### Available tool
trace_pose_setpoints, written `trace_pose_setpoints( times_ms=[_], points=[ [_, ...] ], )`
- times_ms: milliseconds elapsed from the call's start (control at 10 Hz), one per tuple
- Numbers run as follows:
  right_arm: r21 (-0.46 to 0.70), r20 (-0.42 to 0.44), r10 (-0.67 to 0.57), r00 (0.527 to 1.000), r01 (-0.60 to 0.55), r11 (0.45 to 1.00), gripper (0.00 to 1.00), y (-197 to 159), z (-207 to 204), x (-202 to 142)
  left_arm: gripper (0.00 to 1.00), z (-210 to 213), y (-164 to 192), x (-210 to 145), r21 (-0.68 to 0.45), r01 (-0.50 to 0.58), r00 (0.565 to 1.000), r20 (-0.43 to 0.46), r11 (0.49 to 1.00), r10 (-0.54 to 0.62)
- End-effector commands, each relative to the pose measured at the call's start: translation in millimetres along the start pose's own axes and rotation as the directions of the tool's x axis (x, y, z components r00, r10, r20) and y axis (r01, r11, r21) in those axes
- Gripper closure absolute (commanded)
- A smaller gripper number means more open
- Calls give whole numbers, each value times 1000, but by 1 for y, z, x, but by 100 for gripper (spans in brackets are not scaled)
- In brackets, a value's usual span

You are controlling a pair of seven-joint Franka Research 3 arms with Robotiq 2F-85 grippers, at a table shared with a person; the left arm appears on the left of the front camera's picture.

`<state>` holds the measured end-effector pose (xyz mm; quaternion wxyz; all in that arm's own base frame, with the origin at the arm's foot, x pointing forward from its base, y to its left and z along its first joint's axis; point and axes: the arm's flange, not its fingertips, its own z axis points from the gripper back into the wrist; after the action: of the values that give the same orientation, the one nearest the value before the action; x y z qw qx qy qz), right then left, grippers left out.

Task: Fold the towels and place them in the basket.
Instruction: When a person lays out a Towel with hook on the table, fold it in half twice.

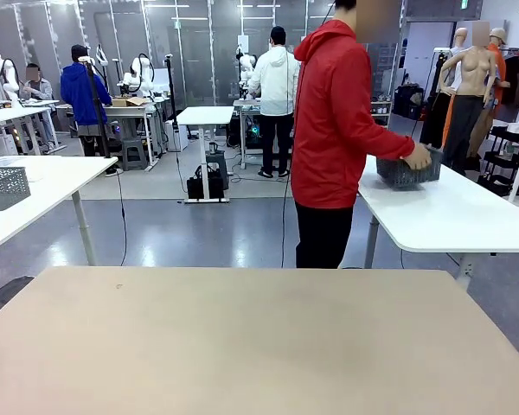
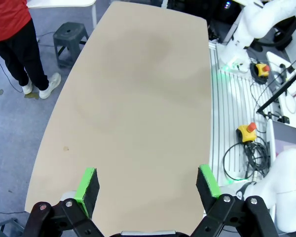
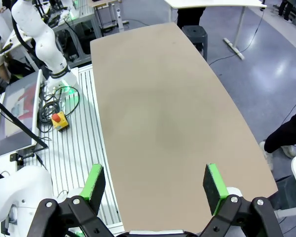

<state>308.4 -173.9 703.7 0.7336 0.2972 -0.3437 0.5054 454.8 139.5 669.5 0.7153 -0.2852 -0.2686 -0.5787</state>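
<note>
A person in a red hoodie (image 1: 333, 121) stands beyond the far edge of my beige table (image 1: 242, 337), turned toward a white side table (image 1: 467, 216). Both of the person's hands rest on the dark grey wire-mesh basket (image 1: 406, 169) on that table. The towels are out of view. In the left wrist view my left gripper (image 2: 147, 185) hangs open high above the bare tabletop (image 2: 138, 98), nothing between its green pads. My right gripper (image 3: 155, 182) is likewise open over the tabletop (image 3: 163, 108), holding nothing.
A second grey mesh basket (image 1: 4, 187) sits on a white table at the far left. A grey stool (image 2: 69, 37) stands on the floor by the table's far side. Cables and red-button boxes (image 3: 58, 120) lie on the ribbed base beside the table.
</note>
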Motion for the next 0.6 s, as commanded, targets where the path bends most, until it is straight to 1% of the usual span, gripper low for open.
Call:
trace_pose_setpoints(
  times_ms=[0,500],
  points=[
    [1,1,-2,1000,2,1000,0,1,0,0,0,0,0,0,-1,0,1000,-3,1000,0],
    [1,1,-2,1000,2,1000,0,1,0,0,0,0,0,0,-1,0,1000,-3,1000,0]
  ],
)
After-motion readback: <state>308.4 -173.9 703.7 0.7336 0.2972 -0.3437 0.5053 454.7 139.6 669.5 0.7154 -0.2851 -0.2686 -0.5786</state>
